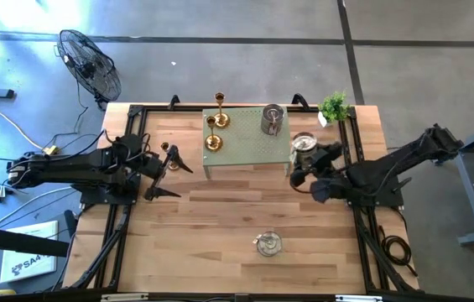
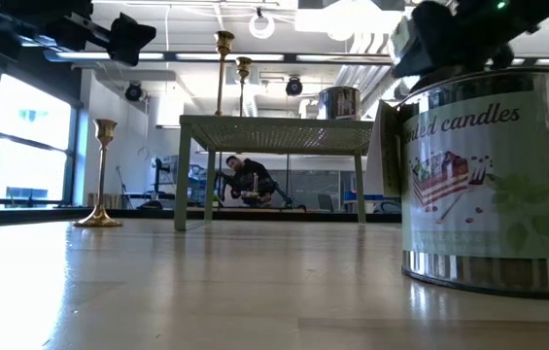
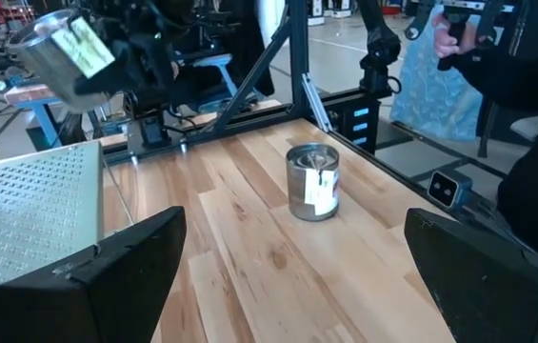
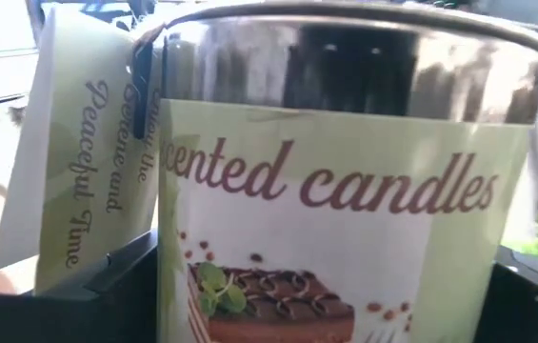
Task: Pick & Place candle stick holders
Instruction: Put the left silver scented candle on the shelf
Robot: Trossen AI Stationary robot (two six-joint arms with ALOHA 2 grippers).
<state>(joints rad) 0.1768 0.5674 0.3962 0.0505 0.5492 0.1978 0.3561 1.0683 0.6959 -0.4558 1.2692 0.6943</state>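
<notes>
Two gold holders (image 1: 219, 113) (image 1: 212, 139) and a silvery tin holder (image 1: 272, 119) stand on a small perforated stand (image 1: 249, 151). A third gold holder (image 1: 169, 154) stands on its round base on the table, just beyond my left gripper (image 1: 166, 176), which is open and empty. Another silvery tin (image 1: 268, 244) stands on the table near the front; it also shows in the left wrist view (image 3: 313, 181). My right gripper (image 1: 304, 158) is shut on a third silvery tin (image 1: 304, 143) just right of the stand's right end. My right gripper pinches the tin's round side wall (image 4: 192, 276) between its two fingers (image 4: 121, 272), one on either side, low on the labelled body. The fingers come level from the table's right side. The tin (image 3: 64, 57) is lifted clear above the stand's height and tilted.
A small green potted plant (image 1: 334, 106) stands at the table's far right corner. Black frame rails (image 1: 119, 218) run along both sides. A person (image 3: 535, 114) stands beyond the table's edge. A paper tag (image 4: 78, 162) hangs from the held tin.
</notes>
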